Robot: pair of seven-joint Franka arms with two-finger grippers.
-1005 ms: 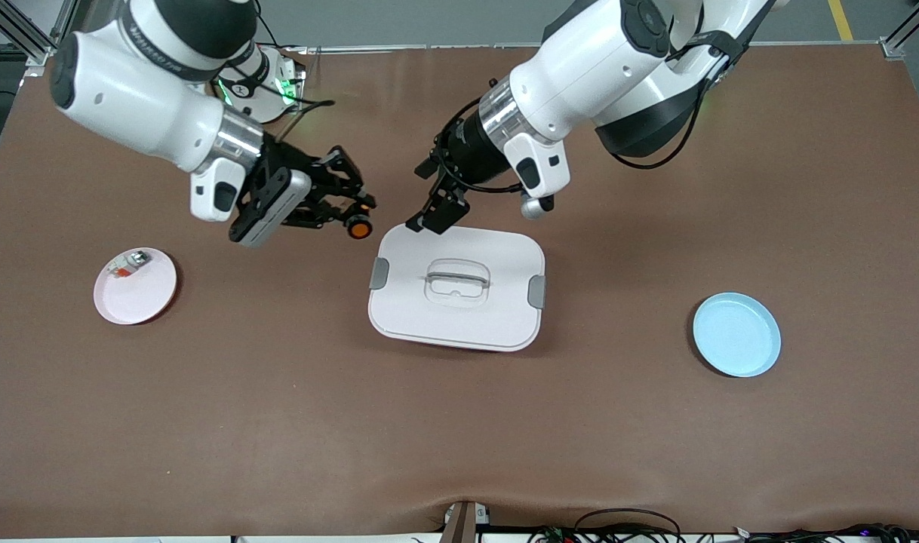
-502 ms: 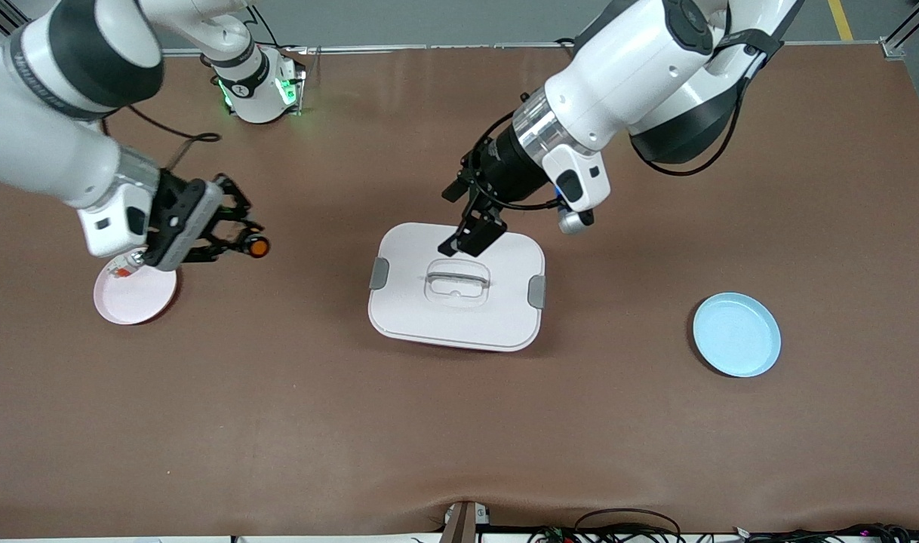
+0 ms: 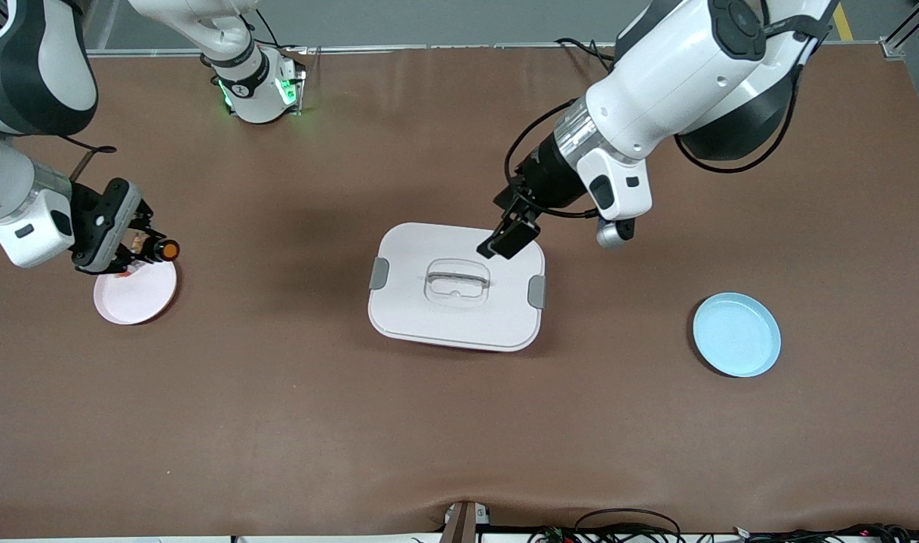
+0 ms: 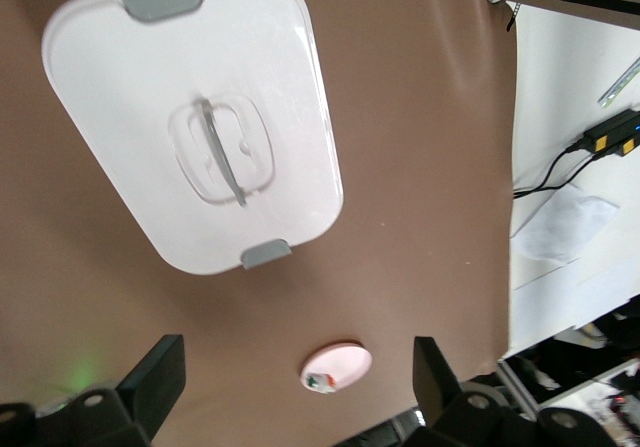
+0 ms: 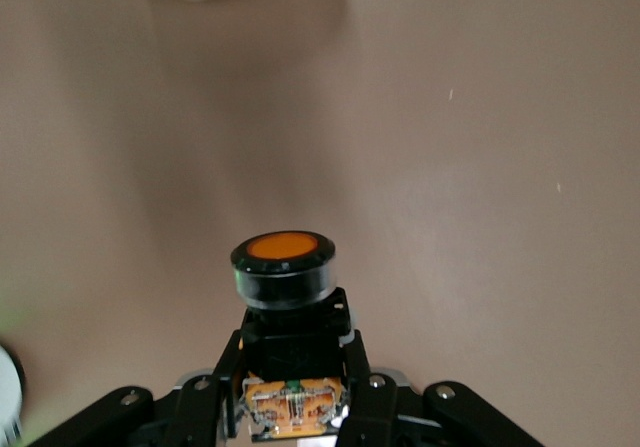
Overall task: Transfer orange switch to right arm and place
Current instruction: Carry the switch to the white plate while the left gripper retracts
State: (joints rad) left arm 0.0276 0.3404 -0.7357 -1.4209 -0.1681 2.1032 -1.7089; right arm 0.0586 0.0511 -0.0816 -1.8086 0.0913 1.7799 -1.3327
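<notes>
The orange switch (image 3: 169,250) is a black stub with an orange face, held in my right gripper (image 3: 149,249), which is shut on it. It is over the rim of the pink plate (image 3: 131,302), at the right arm's end of the table. In the right wrist view the switch (image 5: 285,265) sticks out from between the fingers of the right gripper (image 5: 292,372). My left gripper (image 3: 509,240) is open and empty, over the edge of the white lidded box (image 3: 429,320). In the left wrist view the left gripper (image 4: 295,397) has its fingers spread wide.
A small silvery-white and orange-red part (image 4: 322,379) lies on the pink plate (image 4: 345,360). The white box lid (image 4: 130,197) has a clear handle and grey clips. A light-blue plate (image 3: 736,335) sits at the left arm's end of the table.
My right arm has carried the orange switch away from the box to over the pink plate. My left gripper has drawn back toward its own end, over the box lid.
</notes>
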